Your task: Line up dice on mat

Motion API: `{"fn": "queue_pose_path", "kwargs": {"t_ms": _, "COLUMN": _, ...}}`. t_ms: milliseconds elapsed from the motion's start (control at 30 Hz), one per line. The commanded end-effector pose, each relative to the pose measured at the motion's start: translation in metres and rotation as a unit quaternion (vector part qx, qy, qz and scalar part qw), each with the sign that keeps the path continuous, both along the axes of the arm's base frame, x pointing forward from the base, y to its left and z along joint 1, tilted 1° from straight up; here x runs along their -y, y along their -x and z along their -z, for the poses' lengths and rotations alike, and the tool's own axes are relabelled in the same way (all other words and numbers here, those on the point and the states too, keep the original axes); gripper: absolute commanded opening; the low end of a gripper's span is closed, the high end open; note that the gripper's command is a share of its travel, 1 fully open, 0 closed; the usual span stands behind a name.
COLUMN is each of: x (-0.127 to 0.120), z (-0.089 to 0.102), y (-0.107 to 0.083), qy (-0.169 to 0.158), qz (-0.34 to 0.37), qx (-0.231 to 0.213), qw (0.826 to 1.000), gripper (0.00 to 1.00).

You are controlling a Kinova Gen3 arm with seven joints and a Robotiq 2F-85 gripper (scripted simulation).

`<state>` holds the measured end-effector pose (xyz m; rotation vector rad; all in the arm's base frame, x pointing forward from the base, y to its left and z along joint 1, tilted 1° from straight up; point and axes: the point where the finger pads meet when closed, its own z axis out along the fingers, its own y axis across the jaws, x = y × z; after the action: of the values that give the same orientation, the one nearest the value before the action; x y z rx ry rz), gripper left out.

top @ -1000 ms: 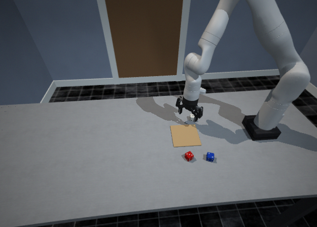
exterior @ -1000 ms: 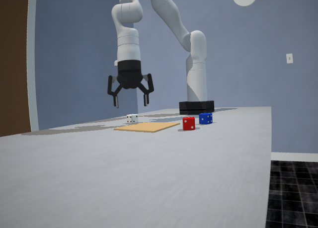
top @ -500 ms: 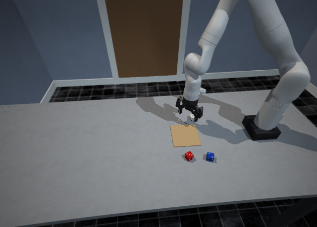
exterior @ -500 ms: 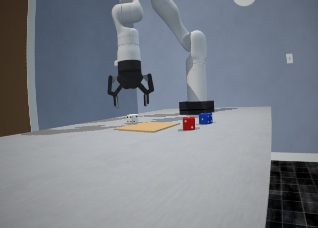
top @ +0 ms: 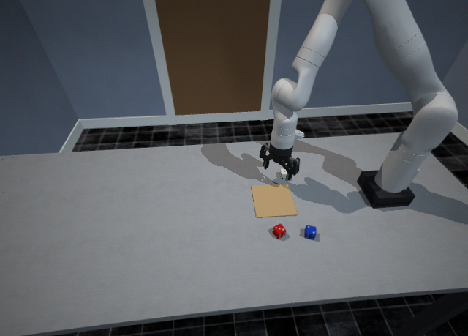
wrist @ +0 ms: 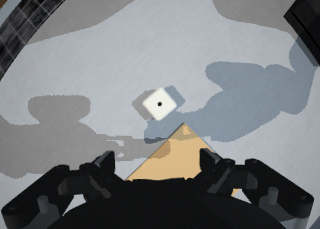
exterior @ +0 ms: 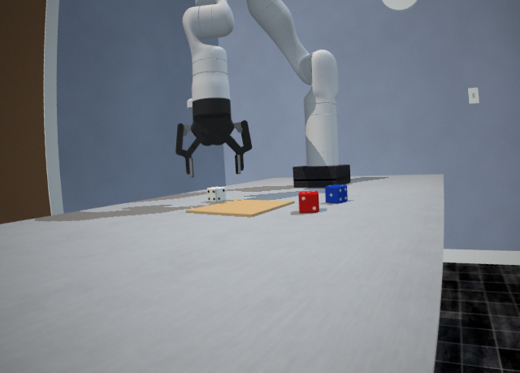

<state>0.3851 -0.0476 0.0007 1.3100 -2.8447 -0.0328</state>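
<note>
Top view looks down high; exterior sits low at table edge; wrist faces downward; all share the mat [top: 273, 200].

3 dice (1 white [top: 282, 173], 1 red [top: 278, 230], 1 blue [top: 310, 231]), 1 mat [top: 273, 200], 1 arm [top: 414, 109].

Single white arm [top: 412, 79] rising from a black base [top: 404, 202] bolted to the bench [top: 113, 230]. The lower links lean up and out of the top view; the forearm [top: 315, 41] returns downward through a bent elbow joint to a vertical wrist [exterior: 210, 73]. The black end effector [exterior: 213, 165] points straight down and hangs above the bench surface without touching it. Its two fingers [exterior: 189, 165] are spread to their full width, tips vertical and parallel, with nothing between them. In the wrist view both finger linkages [wrist: 100, 172] appear at the lower edge, spread symmetrically.
</note>
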Motion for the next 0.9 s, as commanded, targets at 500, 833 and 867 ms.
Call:
{"fn": "queue_pose_path", "kwargs": {"t_ms": 500, "x": -0.016, "z": 0.001, "y": -0.007, "qy": -0.002, "qz": 0.0, "qx": 0.004, "qw": 1.0, "gripper": 1.0}}
{"fn": "queue_pose_path", "kwargs": {"t_ms": 833, "x": -0.075, "z": 0.0, "y": -0.02, "qy": -0.002, "qz": 0.0, "qx": 0.005, "qw": 1.0, "gripper": 1.0}}
{"fn": "queue_pose_path", "kwargs": {"t_ms": 867, "x": -0.083, "z": 0.0, "y": -0.022, "qy": -0.002, "qz": 0.0, "qx": 0.004, "qw": 1.0, "gripper": 1.0}}
